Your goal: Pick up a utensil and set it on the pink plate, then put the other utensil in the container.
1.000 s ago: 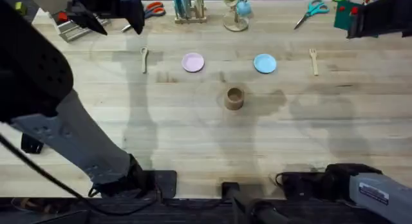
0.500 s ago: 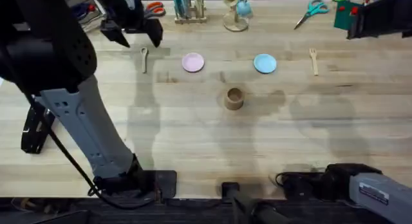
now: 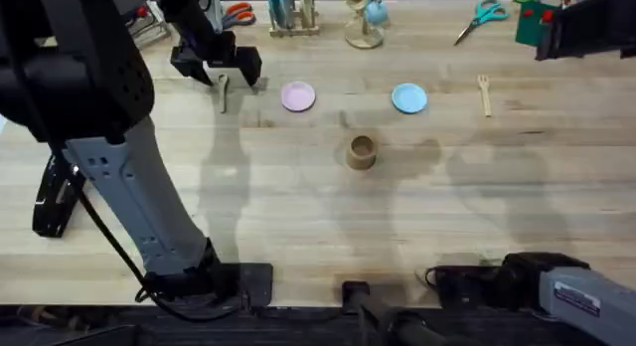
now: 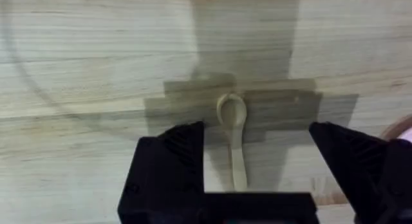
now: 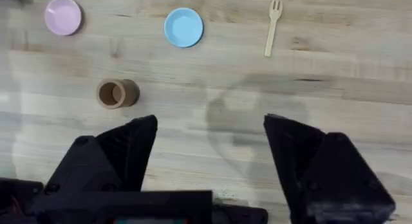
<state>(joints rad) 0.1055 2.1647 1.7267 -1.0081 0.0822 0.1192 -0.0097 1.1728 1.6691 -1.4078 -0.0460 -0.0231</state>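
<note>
Spoon (image 4: 234, 137) pickup was the step we judged to be in hand. We had the left end effector (image 3: 219, 70) poised over that spoon at the far left of the counter (image 3: 298, 217), its black fingers (image 4: 172, 161) spread wide and gripping nothing. In the left wrist view the spoon lay on the wood in the gap between the two fingers, one finger to each side of the handle, so the handle's long axis ran across the line along which the fingers would close. We judged that the coming move turned on this: the utensil sat directly below and centred, and a straight descent and squeeze should catch the handle. We could not tell how far above the wood the fingertips were.

Just beside the spoon, towards the middle, we saw the pink plate (image 3: 297, 96), then the blue plate (image 3: 408, 98), with the wooden cup (image 3: 362, 152) nearer the bases between them. The fork (image 3: 484, 92) lay at the far right, handle pointing towards the bases, clearly nearer our right arm. Our right end effector (image 5: 209, 153) hung high with fingers wide apart and empty.
</note>
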